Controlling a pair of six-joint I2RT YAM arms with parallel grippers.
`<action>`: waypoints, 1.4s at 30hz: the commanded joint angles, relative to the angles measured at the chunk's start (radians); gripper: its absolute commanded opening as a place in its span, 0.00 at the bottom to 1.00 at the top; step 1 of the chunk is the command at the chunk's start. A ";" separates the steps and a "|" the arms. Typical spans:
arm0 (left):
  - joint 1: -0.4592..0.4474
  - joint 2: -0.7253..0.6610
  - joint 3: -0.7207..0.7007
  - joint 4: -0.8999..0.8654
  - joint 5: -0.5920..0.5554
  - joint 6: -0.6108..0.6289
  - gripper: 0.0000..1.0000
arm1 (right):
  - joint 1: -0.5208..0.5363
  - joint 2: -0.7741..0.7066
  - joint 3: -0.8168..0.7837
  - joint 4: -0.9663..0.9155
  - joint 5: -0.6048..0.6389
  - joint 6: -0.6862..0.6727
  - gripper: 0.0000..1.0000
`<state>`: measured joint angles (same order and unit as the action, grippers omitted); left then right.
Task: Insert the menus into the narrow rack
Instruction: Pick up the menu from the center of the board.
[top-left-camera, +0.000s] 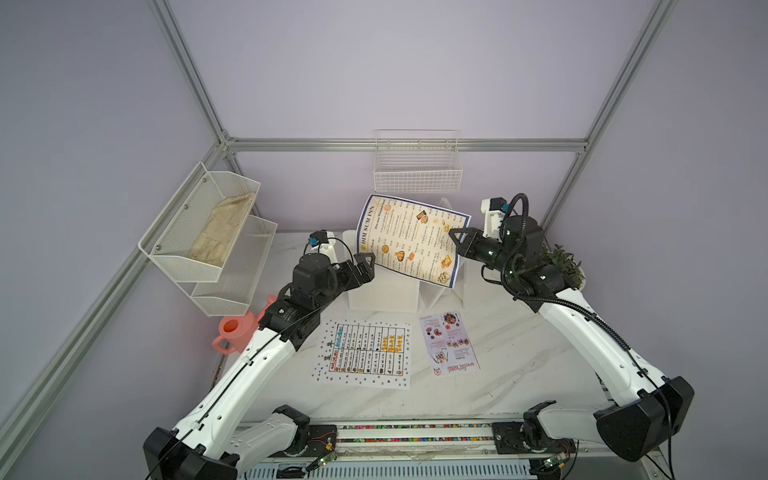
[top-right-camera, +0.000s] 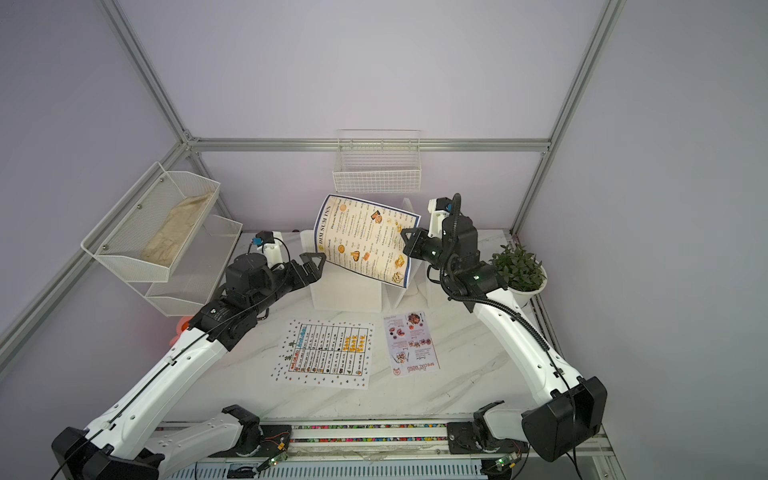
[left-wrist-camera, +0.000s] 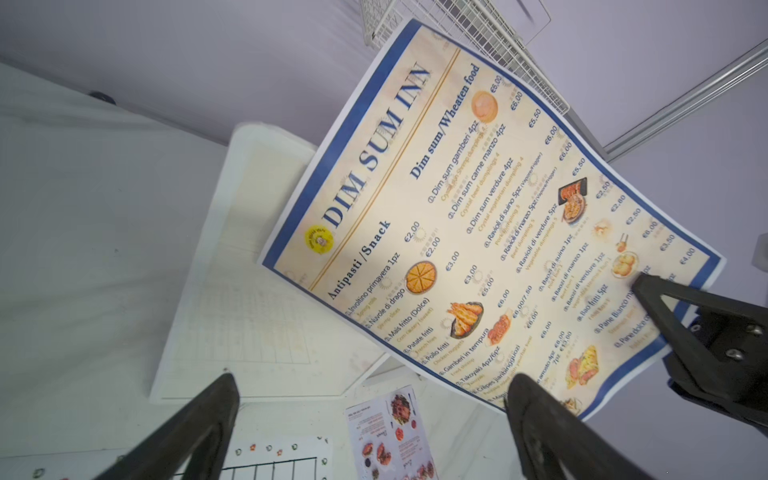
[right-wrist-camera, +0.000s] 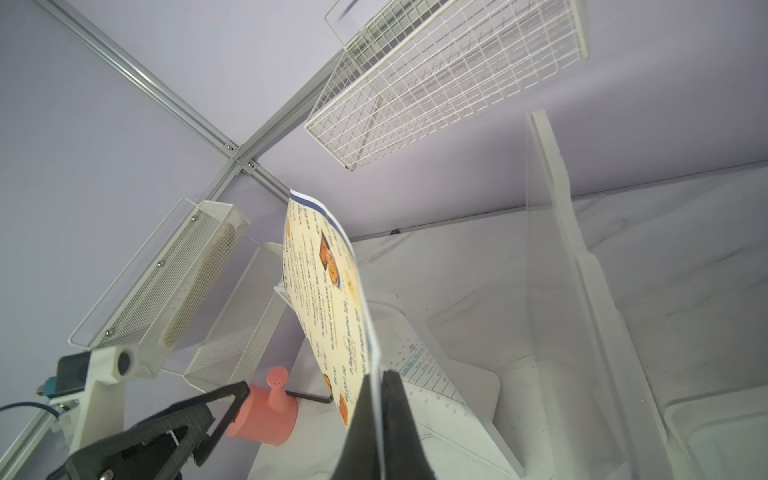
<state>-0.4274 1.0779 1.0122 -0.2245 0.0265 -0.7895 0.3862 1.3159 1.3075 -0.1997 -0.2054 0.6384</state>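
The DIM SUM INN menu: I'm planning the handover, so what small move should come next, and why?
Probably ease the open left gripper onto the free left edge of the DIM SUM INN menu. The right gripper pinches only its right edge, so the sheet hangs tilted and curved above the white rack.

My right gripper (top-left-camera: 457, 237) holds the DIM SUM INN menu (top-left-camera: 411, 239) above the rack (top-left-camera: 384, 291); my left gripper (top-left-camera: 365, 266) sits beside it. Before the rack, on the table (top-left-camera: 519, 353), lie 2 sheets: grid menu (top-left-camera: 365, 353) left, SPECIAL MENU leaflet (top-left-camera: 449, 343) right.
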 joint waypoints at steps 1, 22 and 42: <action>0.004 -0.022 -0.105 0.304 0.088 -0.184 1.00 | -0.004 -0.034 -0.049 0.180 -0.005 0.113 0.00; -0.002 0.123 -0.231 0.700 0.143 -0.413 1.00 | 0.033 -0.035 -0.154 0.307 -0.030 0.359 0.00; -0.004 0.175 -0.211 0.757 0.115 -0.441 0.46 | 0.076 -0.081 -0.209 0.252 0.059 0.370 0.00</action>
<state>-0.4278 1.2568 0.8017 0.4995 0.1616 -1.2331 0.4522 1.2533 1.1133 0.0708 -0.1680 0.9859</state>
